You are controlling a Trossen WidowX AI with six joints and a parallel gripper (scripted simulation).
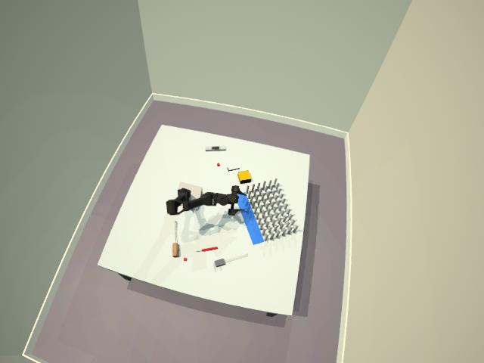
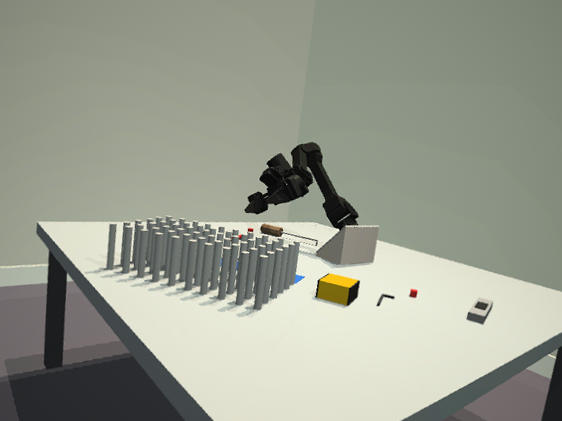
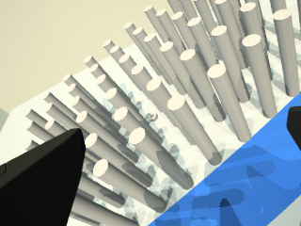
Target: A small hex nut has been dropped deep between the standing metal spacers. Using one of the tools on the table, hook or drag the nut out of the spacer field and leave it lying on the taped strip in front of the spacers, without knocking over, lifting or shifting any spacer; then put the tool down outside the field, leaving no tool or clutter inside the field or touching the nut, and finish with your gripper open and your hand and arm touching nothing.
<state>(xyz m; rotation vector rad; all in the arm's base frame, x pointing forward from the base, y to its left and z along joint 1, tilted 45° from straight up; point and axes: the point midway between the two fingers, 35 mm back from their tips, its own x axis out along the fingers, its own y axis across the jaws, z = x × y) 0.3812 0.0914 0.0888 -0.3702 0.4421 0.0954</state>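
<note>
The small nut (image 3: 152, 117) lies on the table deep between the standing grey spacers (image 3: 230, 105) (image 2: 174, 261); it cannot be made out in the top and exterior views. The spacers in view stand upright. The blue taped strip (image 1: 254, 233) (image 3: 275, 162) runs along the front of the field. My gripper (image 1: 245, 201) (image 3: 187, 127) is open and empty, above the strip and the field's front edge, higher than the spacer tops. A tool with a wooden handle (image 1: 175, 249) (image 2: 271, 230) and a thin rod bent at its end lies on the table beside the robot's base.
A yellow block (image 1: 244, 175) (image 2: 337, 287) sits beside the field, near a black hex key (image 1: 233, 169) (image 2: 386, 298). A red pen-like tool (image 1: 209, 249) and a caliper-like tool (image 1: 219, 262) lie on the other side. Small red cubes (image 1: 218, 164) (image 1: 185, 259) and a grey device (image 1: 215, 148) (image 2: 480, 310) lie farther out.
</note>
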